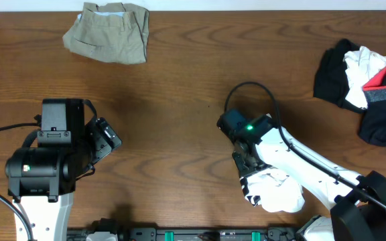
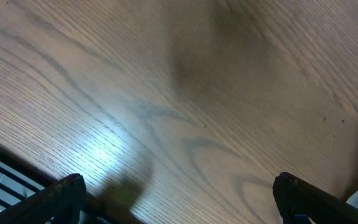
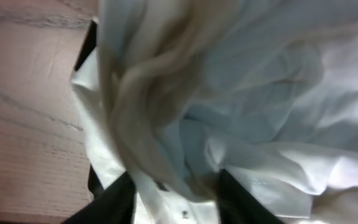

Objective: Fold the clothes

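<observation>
The white top (image 1: 278, 192) lies bunched at 5 o'clock on the table (image 1: 179, 100), near its front edge. The right gripper (image 1: 247, 173) is down on the bundle's 10 o'clock edge. In the right wrist view its two dark fingers (image 3: 114, 200) rise from 6 o'clock, partway apart. A thick twisted fold of the white cloth runs down between them, filling the gap and spilling past both sides; whether they pinch it I cannot tell. The left gripper (image 1: 106, 140) hangs at 8 o'clock over bare wood, its fingers (image 2: 64, 194) spread wide and holding nothing. A khaki piece (image 1: 107, 31) lies at 11 o'clock and a pile of black, white and red pieces (image 1: 367, 87) at 2 o'clock, both well apart from either gripper
</observation>
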You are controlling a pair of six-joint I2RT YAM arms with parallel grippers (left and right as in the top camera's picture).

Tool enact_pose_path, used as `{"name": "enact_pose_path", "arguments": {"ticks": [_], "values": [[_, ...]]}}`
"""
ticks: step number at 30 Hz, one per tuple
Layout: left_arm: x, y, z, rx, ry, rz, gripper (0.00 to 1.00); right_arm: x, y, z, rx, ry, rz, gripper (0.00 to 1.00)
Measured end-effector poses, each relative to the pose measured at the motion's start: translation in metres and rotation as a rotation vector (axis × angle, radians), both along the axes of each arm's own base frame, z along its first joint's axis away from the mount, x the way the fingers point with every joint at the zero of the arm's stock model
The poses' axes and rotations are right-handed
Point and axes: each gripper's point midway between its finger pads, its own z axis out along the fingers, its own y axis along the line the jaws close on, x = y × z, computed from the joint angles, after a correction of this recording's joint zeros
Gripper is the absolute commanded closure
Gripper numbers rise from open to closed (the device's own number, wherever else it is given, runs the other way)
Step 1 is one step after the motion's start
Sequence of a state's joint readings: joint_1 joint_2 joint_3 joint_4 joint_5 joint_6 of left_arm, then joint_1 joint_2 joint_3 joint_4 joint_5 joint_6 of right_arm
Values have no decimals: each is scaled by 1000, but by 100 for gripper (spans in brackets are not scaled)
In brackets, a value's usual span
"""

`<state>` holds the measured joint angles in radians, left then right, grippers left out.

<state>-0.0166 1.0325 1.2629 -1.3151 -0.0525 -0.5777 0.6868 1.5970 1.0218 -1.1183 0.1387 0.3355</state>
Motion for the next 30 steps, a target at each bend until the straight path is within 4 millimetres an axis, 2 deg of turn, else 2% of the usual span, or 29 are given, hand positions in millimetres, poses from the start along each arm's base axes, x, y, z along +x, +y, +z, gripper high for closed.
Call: {"name": "enact_pose_path", "arguments": {"ticks": [2,5,7,8,12,21,25,30], "values": [[0,0,0,0,0,0,2,1,1,-1,5,-7,-4,71],[0,0,0,0,1,0,2,4,3,-1,12,-20,-17,84],[0,0,0,0,1,0,2,5,3,-1,16,-24,-24,98],[0,0,0,0,1,0,2,6,3,-1,19,-25,-28,99],[0,0,0,0,1,0,2,10,-2,-1,22,-26,-71,99],[0,0,0,1,1,-2,2,33,-42,3,-6,-62,-279,99],[0,0,0,1,1,-2,2,47,-44,18,21,-92,-303,99],[0,0,0,1,1,-2,2,51,-38,43,63,-120,-291,99]]}}
